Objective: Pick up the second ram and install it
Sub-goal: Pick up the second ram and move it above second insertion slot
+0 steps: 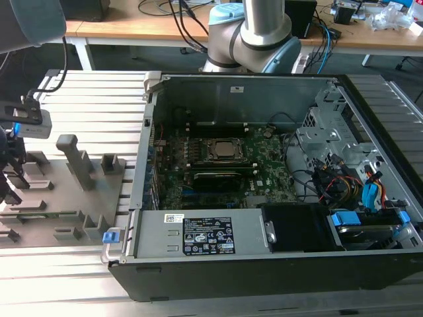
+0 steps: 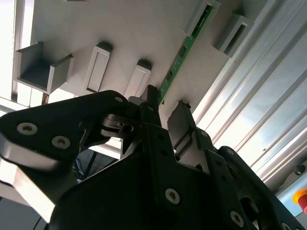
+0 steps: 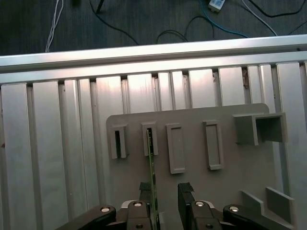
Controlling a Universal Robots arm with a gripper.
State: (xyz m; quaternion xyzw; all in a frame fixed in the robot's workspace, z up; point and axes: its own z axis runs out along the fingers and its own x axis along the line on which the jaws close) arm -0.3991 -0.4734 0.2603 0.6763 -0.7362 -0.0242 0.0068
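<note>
1. on the exterior view's left lies the grey fixture plate (image 1: 79,198). the second ram (image 3: 152,158) stands on edge in one of its slots, not lifted.
2. the gripper (image 3: 165,189) hangs over that stick with its fingers (image 3: 145,192) apart, one just beside the board, clamping nothing.
3. judged from this, the pick is not yet made and the whole install is left.
4. further right, the exterior view gives the open computer case (image 1: 231,92) and its motherboard (image 1: 271,172), where the stick belongs. both wrist views give the close line-up of fingers and stick instead.
</note>
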